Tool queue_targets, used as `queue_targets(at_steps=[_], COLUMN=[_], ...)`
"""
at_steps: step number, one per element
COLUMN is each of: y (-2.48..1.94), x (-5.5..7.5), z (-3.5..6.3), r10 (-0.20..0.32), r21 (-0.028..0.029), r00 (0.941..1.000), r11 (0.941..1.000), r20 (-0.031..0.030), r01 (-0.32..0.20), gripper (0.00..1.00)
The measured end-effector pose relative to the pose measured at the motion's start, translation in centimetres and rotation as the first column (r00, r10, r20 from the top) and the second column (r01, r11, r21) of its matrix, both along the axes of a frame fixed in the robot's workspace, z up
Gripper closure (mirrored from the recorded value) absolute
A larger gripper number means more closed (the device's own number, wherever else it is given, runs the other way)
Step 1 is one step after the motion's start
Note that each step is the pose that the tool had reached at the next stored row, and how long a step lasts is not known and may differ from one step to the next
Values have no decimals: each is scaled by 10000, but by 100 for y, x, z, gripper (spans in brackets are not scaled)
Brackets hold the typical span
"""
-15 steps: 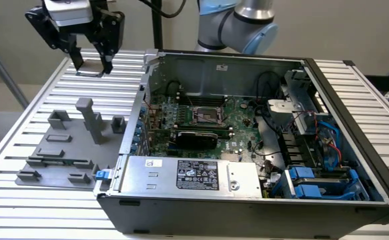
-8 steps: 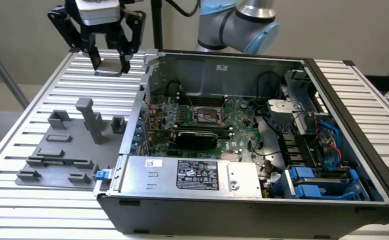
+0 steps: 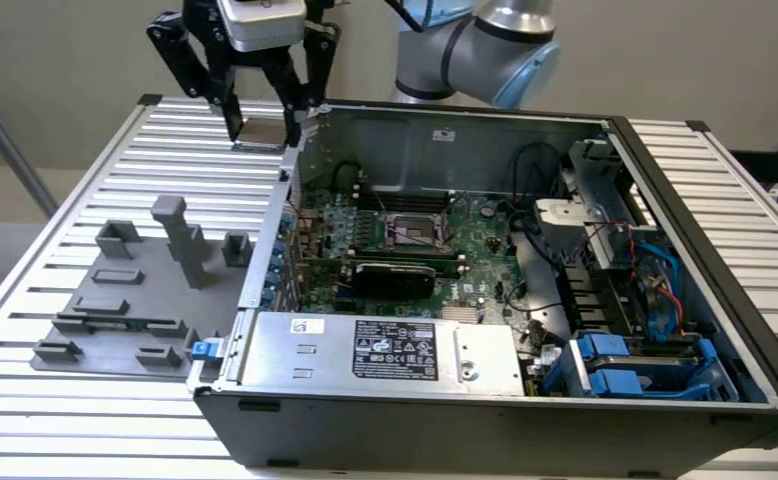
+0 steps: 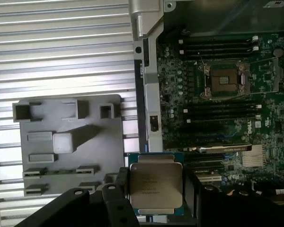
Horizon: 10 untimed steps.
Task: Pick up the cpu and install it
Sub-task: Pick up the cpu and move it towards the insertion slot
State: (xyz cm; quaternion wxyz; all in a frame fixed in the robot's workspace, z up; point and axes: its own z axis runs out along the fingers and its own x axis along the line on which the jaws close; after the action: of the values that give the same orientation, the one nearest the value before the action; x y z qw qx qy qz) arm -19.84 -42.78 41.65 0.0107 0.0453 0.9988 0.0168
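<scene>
My pincer point(image 3: 261, 127) is closed on the cpu point(image 3: 264, 136), one finger on each of two opposite edges, so the chip sits level between them with its silvery top facing up. In the wrist view the cpu point(image 4: 156, 185) shows its metal lid and a thin green rim, with my dark fingers point(image 4: 119, 191) pressed against its sides.

In the exterior view I hold it at the far end of the scene, toward the exterior view's left, just outside the far left corner of the open case point(image 3: 496, 420). It seems to hang clear of the slatted counter point(image 3: 82, 425) rather than rest on it, though from this angle I cannot be sure how high.

The grey fixture plate point(image 3: 122, 300) lies on the counter nearer than the cpu, beside the case's left wall. In the wrist view the plate point(image 4: 71, 142) lies to the left of and above my fingers.

Inside the case the green board point(image 3: 476, 245) lies flat, and the socket point(image 3: 409, 232) sits near its middle, well apart from the cpu. The wrist view shows the socket point(image 4: 223, 80) as a dark square in a metal frame, with memory slots on either side. The power supply point(image 3: 376, 350) fills the case's near left corner.
</scene>
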Motion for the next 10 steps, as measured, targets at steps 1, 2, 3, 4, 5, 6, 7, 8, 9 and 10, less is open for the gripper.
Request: queue_targets(at_steps=[1,2,3,4,5,6,7,8,9,10], y=[3,8,13,20,28,39,51,64,78,93], x=[45,92,135,180,225,274,319,364,409,454], z=[0,0,0,0,0,0,-1,-2,-4,-6], r10=[0,0,0,0,0,0,0,0,0,0], r21=[0,0,-1,0,0,0,0,0,0,-1], r00=[10000,10000,10000,10000,10000,10000,10000,10000,10000,10000], r11=[10000,10000,10000,10000,10000,10000,10000,10000,10000,10000], r20=[0,0,-1,0,0,0,0,0,0,0], r01=[0,0,0,0,0,0,0,0,0,0], gripper=[45,45,45,45,45,45,45,45,45,45])
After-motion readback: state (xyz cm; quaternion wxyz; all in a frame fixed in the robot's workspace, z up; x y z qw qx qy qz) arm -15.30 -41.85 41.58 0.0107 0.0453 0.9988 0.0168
